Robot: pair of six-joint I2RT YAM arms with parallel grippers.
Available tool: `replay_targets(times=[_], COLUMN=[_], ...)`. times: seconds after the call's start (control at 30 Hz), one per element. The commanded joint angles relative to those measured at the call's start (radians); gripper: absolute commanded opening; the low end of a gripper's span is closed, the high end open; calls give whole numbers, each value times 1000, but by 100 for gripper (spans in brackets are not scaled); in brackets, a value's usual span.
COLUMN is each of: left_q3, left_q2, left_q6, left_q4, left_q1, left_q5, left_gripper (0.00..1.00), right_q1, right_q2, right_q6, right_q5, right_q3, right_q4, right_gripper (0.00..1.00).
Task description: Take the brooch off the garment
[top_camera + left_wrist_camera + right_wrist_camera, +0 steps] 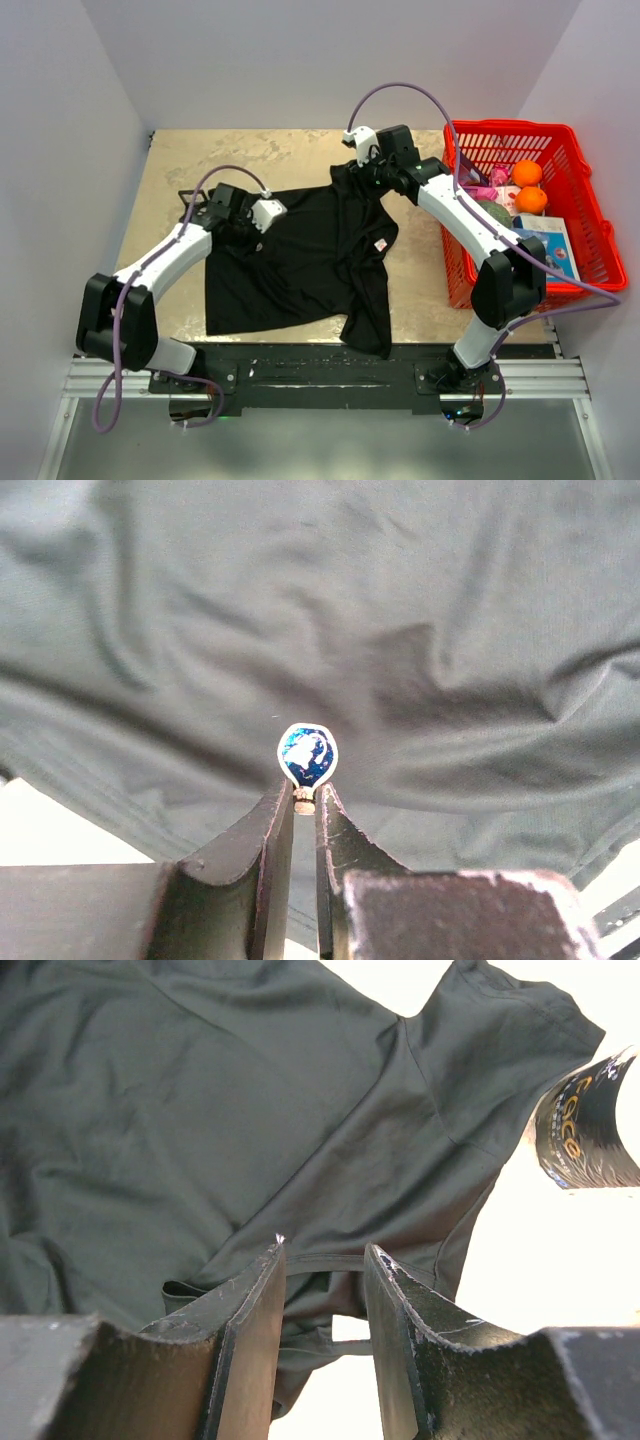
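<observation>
The garment (300, 250) is a black T-shirt spread on the table, with a white-and-red label (380, 243). In the left wrist view the brooch (308, 754) is a small oval with a pale rim and a blue-and-white face. My left gripper (305, 792) is shut on its stem, held up above the cloth (420, 610). I cannot tell if the brooch is still pinned in. In the top view this gripper (255, 220) is over the shirt's body and the brooch is a small pale spot at the fingertips. My right gripper (322, 1255) is open and hovers well above the cloth, at the shirt's far side (370, 172).
A red basket (590, 230) with oranges (528, 185), a book and other items stands at the right. A black frame (188, 198) lies left of the left gripper. A black cylinder with lettering (585, 1125) shows in the right wrist view.
</observation>
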Motion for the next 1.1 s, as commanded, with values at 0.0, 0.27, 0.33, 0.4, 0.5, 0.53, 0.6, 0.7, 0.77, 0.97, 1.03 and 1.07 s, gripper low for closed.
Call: replay_targets(times=[0.0,0.27,0.33,0.4,0.5,0.53,0.6,0.7,0.77,0.97,1.03,1.07], left_q3=[-16,-109,-118,-135,-136,-135,-116,-60,-26,114,167,181], left_q2=[-101,-154,-183,-216,-224,-218,-186,-110,-65,96,165,185], left_q6=[-78,-193,-153,-128,-93,-93,-101,-119,-121,-127,-122,-119], left_q4=[80,183,158,146,121,121,134,152,164,200,189,192], left_q1=[76,87,104,150,219,231,274,315,329,398,417,432], left_q5=[170,211,130,74,7,-33,-65,-122,-159,-182,-182,-182], left_gripper=[9,10,9,8,7,7,7,7,7,7,7,7], right_q1=[-2,3,1,1,3,3,3,3,3,4,4,3], right_q2=[-21,-26,-40,-46,-51,-49,-48,-40,-37,-8,0,3], right_q6=[3,12,12,18,26,26,27,32,35,35,30,23], right_q5=[-21,-53,-47,-48,-55,-55,-55,-56,-56,-50,-45,-42], right_q3=[22,8,-13,-24,-36,-38,-36,-21,-10,34,48,50], right_q4=[26,6,11,22,29,31,29,25,26,28,22,19], right_gripper=[41,41,42,42,42,42,42,42,42,43,43,43])
